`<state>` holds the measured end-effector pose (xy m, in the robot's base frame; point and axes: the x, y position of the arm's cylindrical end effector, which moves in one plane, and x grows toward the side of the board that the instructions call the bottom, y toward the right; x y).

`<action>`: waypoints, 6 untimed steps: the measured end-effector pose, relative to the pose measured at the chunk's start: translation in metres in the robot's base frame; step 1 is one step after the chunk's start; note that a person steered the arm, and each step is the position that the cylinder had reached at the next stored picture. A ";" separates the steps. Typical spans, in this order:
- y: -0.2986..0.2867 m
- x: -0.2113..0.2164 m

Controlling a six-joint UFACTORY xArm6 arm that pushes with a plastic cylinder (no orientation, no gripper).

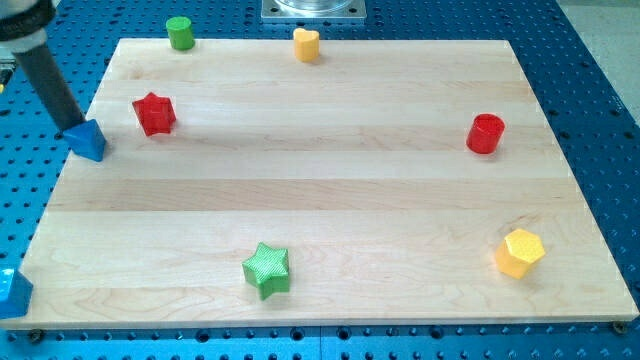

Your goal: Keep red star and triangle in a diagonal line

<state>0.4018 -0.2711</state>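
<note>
The red star (154,113) lies near the board's upper left. The blue triangle (88,139) sits at the board's left edge, just below and to the left of the star. My tip (69,124) comes down from the view's top left and touches the triangle's upper left side. The rod above it is dark and slanted.
A green cylinder (180,32) and a yellow block (306,44) stand at the top edge. A red cylinder (486,133) is at the right, a yellow hexagon (520,251) at the lower right, a green star (267,269) at the bottom, and a blue block (12,292) off the lower left corner.
</note>
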 end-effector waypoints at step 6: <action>0.065 0.002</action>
